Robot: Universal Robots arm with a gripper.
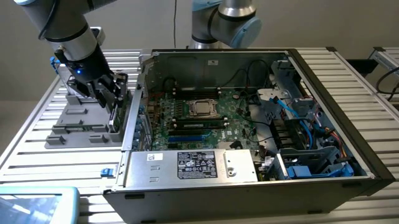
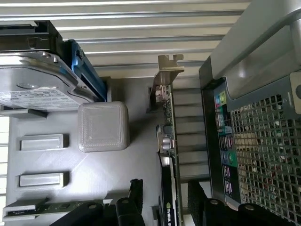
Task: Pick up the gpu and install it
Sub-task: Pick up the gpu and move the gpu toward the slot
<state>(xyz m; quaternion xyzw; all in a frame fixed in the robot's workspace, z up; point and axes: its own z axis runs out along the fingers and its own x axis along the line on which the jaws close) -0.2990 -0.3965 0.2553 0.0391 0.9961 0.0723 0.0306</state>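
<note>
The big dark metal computer case [image 1: 249, 200] stands open just beside the grey plastic tray [image 1: 74, 123]. In the tray the gpu [image 2: 172, 136], a thin flat green card with a shiny silver end, stands on its edge. Over the tray the black claw [image 2: 164, 184] is spread wide, one finger on each side of the card.

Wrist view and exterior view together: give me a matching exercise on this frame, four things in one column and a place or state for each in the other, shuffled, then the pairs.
Things
1. gpu
2. hard drive
3. processor socket
4. gripper

Places or states
A. on the motherboard inside the computer case
B. open, one finger on either side of the gpu
C. standing upright in the grey tray, white label facing sideways
D. standing on edge in the grey tray, silver bracket at one end

Pairs: 1-D, 2-C, 3-A, 4-B
</note>
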